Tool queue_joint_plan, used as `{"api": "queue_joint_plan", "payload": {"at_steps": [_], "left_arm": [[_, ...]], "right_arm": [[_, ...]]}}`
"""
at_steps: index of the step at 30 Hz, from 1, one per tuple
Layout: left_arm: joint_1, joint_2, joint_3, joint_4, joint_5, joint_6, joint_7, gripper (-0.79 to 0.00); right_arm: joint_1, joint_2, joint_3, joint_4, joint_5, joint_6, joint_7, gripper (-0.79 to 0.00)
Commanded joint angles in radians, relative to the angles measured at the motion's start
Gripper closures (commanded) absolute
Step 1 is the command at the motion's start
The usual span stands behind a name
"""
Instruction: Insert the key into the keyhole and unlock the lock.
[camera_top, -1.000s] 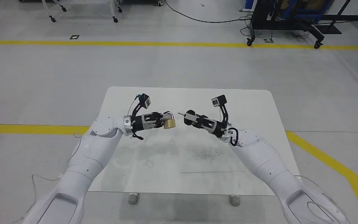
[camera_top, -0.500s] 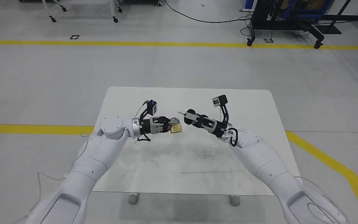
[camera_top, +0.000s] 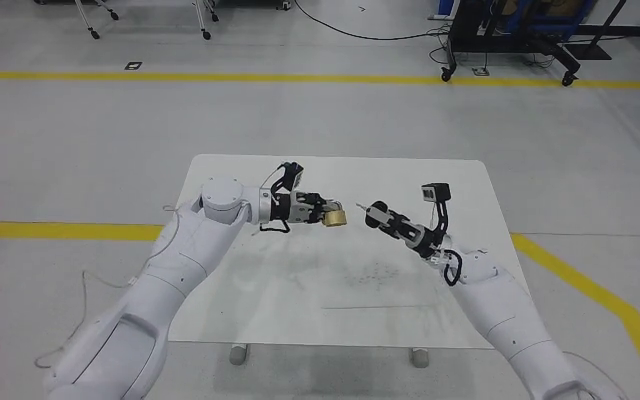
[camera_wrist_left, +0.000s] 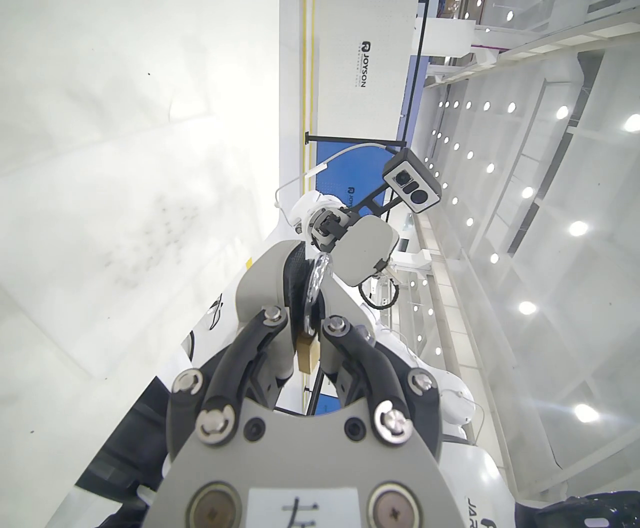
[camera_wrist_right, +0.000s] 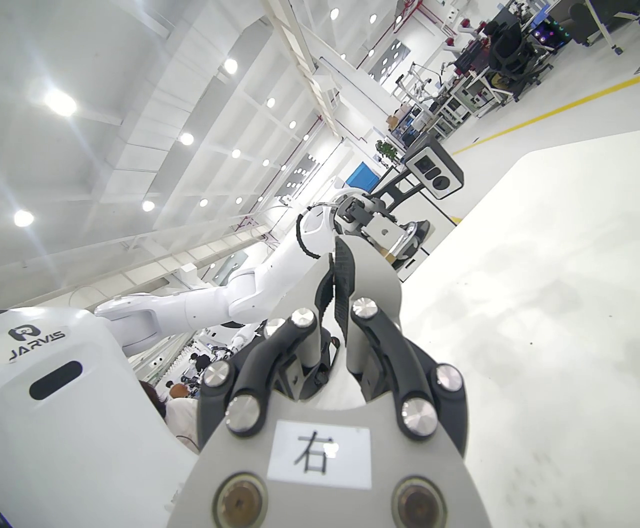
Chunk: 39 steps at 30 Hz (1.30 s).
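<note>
Above table (camera_top: 300, 300), left gripper (camera_top: 321, 213) holds lock (camera_top: 336, 217) near key (camera_top: 360, 208) in right gripper (camera_top: 371, 212)

The left gripper (camera_wrist_left: 312, 280) carries a white label (camera_wrist_left: 302, 510) on its base plate, printed with a single black character that is cut off at the view's edge. The right gripper (camera_wrist_right: 340, 260) bears a second white label (camera_wrist_right: 320, 452) with one black character, whole and clear. Beyond the table (camera_wrist_left: 100, 150), a white wall panel (camera_wrist_left: 363, 65) shows a logo and a row of dark capital letters. A blue board (camera_wrist_left: 350, 195) near it has a like mark in black, partly hidden. On the floor, a yellow line (camera_top: 300, 77) runs beyond the table, and another yellow stripe (camera_top: 60, 230) runs level with it.
</note>
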Motion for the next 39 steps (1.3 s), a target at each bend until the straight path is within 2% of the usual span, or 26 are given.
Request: {"api": "queue_joint_plan", "payload": {"at_steps": [1,5,7,10,11,13,16,17,19,24,28,34,39], "left_arm": [[0.000,0.000,0.000,0.000,0.000,0.000,0.000,0.000],[0.000,0.000,0.000,0.000,0.000,0.000,0.000,0.000],[0.028,-0.001,-0.007,0.026,-0.024,0.022,0.043,0.000],[0.033,-0.006,-0.029,0.107,-0.102,0.081,0.035,0.000],[0.017,-0.009,-0.014,0.087,-0.075,0.084,0.011,0.000],[0.010,-0.015,-0.029,0.102,-0.179,0.159,-0.125,0.000],[-0.037,-0.027,-0.015,0.172,-0.229,0.358,-0.228,0.000],[-0.043,-0.032,-0.014,0.200,-0.256,0.404,-0.250,0.000],[-0.052,-0.042,0.004,0.248,-0.269,0.449,-0.227,0.000],[-0.070,-0.061,0.055,0.283,-0.296,0.449,-0.227,0.000],[-0.084,-0.070,0.083,0.305,-0.300,0.440,-0.236,0.000],[-0.101,-0.084,0.102,0.339,-0.285,0.441,-0.223,0.000],[-0.107,-0.095,0.107,0.370,-0.271,0.460,-0.181,0.000]], "right_arm": [[0.000,0.000,0.000,0.000,0.000,0.000,0.000,0.000],[0.000,0.000,0.000,0.000,0.000,0.000,0.000,0.000],[-0.001,-0.001,-0.001,-0.008,-0.012,0.013,-0.017,0.000],[0.021,-0.003,0.025,-0.021,-0.171,0.020,-0.130,0.000],[0.018,-0.002,0.036,-0.046,-0.209,-0.004,-0.155,0.000],[0.018,0.010,0.095,-0.092,-0.394,-0.023,-0.192,0.000],[-0.024,0.031,0.195,-0.253,-0.707,-0.005,-0.238,0.000],[-0.049,0.037,0.231,-0.323,-0.823,0.013,-0.255,0.000],[-0.118,0.046,0.291,-0.470,-1.032,0.050,-0.311,0.000],[-0.227,0.056,0.322,-0.704,-1.387,0.100,-0.334,0.000],[-0.222,0.064,0.285,-0.819,-1.605,0.085,-0.241,0.000],[-0.187,0.066,0.200,-0.936,-1.799,0.102,-0.120,0.000],[-0.153,0.066,0.148,-0.954,-1.862,0.092,-0.079,0.000]]}}
